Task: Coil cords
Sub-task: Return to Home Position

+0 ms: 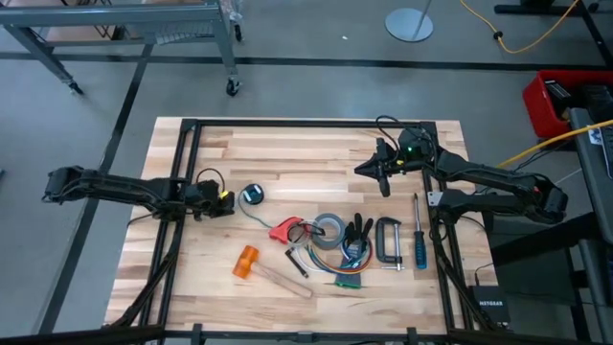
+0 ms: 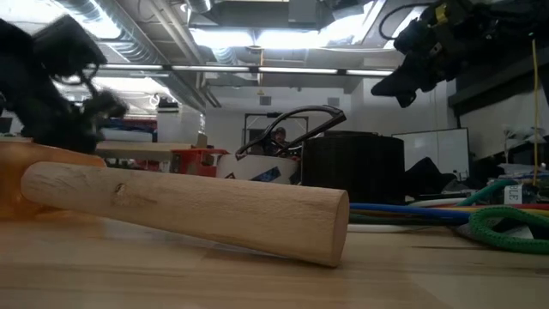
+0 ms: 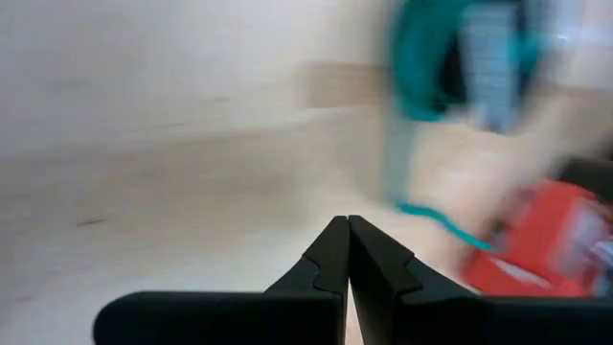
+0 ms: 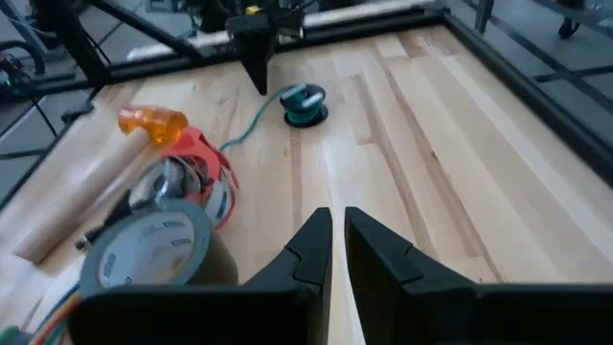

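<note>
1 thin green cord (image 4: 244, 129) trailing from round black spool (image 4: 305, 105).

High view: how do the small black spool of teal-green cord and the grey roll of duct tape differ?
The small black spool of teal-green cord is smaller than the grey roll of duct tape. The spool stands alone on bare wood, a cord tail trailing off; the tape roll sits crowded among tools. Both are round and rest on the wooden table.

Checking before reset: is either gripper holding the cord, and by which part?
Nothing is held: the left gripper and right gripper are empty; the cord lies apart from both.
</note>
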Controlling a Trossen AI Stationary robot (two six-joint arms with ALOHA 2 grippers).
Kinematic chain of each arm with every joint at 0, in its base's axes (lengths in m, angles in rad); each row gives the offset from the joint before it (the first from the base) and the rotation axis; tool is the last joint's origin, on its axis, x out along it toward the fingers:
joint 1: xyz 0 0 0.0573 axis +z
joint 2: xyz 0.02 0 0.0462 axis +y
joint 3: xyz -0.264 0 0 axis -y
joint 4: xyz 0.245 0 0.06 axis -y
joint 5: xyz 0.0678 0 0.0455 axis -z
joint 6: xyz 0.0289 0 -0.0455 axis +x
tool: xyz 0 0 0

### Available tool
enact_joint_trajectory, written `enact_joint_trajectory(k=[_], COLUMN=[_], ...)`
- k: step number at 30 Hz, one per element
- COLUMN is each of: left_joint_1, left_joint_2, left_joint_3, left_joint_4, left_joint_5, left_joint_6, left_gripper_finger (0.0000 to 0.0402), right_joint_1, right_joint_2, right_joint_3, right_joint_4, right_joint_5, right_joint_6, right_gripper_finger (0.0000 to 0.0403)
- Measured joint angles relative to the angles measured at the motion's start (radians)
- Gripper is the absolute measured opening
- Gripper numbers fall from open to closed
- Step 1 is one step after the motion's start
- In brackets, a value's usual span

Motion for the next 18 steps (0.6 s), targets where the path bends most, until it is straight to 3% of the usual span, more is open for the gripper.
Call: enact_joint_trajectory(k=[12, 18], left_joint_1=[0.000, 0.000], left_joint_2=[-0.307, -0.471], left_joint_3=[0.057, 0.058], left_joint_4=[-0.058, -0.060], left_joint_5=[-0.243, -0.255], left_joint_6=[0.524, 0.817], left_gripper_finger=[0.0002, 0.0001], right_joint_1=[0.000, 0.000], right_joint_2=[-0.283, -0.467], right_joint_3=[0.013, 0.013], right_joint_4=[-0.026, -0.122], right_joint_5=[0.000, 0.118], right_joint_6=[0.147, 0.177], right_gripper_finger=[0.0037, 0.0037])
